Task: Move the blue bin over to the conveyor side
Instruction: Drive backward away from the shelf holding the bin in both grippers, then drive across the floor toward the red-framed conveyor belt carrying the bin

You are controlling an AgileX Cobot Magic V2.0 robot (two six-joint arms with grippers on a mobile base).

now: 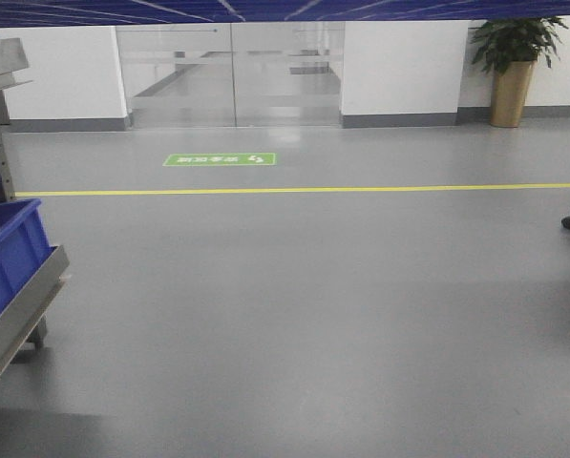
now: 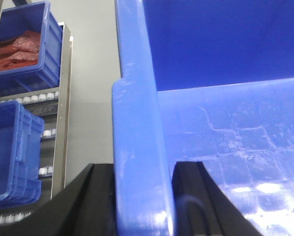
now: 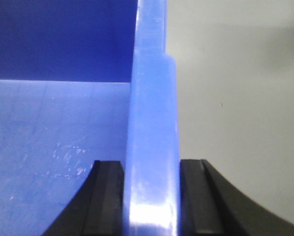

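Bin: the blue bin is glossy, with pale scuffs inside, and both grippers hold it by its walls.
Left gripper: the black fingers are clenched on the bin's thick rim, one inside the wall and one outside.
Right gripper: the fingers are clamped the same way astride another wall.
Bin's place: it is carried between the two grippers, and what lies under it cannot be told. Grey floor shows outside the right-held wall.
Rack: metal roller shelves stand near the left-held wall.
Rack bins: the upper one holds red material; the lower one is on the shelf below.
Front view: a yellow line crosses the floor. A green sign lies before a glass door. A plant stands at the far right.
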